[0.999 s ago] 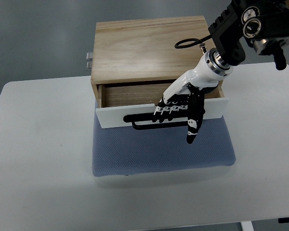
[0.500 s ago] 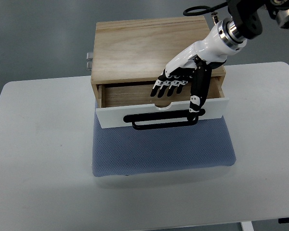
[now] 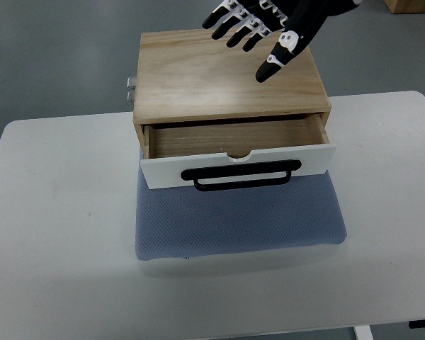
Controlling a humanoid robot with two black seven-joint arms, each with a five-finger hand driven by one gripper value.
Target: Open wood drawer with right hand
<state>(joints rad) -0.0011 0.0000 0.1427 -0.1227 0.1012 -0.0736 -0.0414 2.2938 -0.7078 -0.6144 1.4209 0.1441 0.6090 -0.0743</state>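
Observation:
A light wooden box point(image 3: 227, 71) stands at the back of a blue mat point(image 3: 241, 227). Its drawer is pulled partly out, showing a bare wooden floor inside point(image 3: 227, 136). The drawer's white front point(image 3: 166, 173) carries a black bar handle point(image 3: 242, 175). My right hand point(image 3: 258, 32) hovers above the box's far edge at the top of the picture. Its black and white fingers point(image 3: 230, 20) are spread and hold nothing. It is well clear of the handle. The arm behind the hand is cut off by the frame.
Box and mat rest on a white table point(image 3: 57, 212) with rounded corners. A small metal fitting point(image 3: 130, 88) sticks out of the box's left side. Grey floor lies beyond the table's far edge.
My right hand let go of the black handle, rose and drew back from the drawer front to above the box's rear. The drawer stays pulled out.

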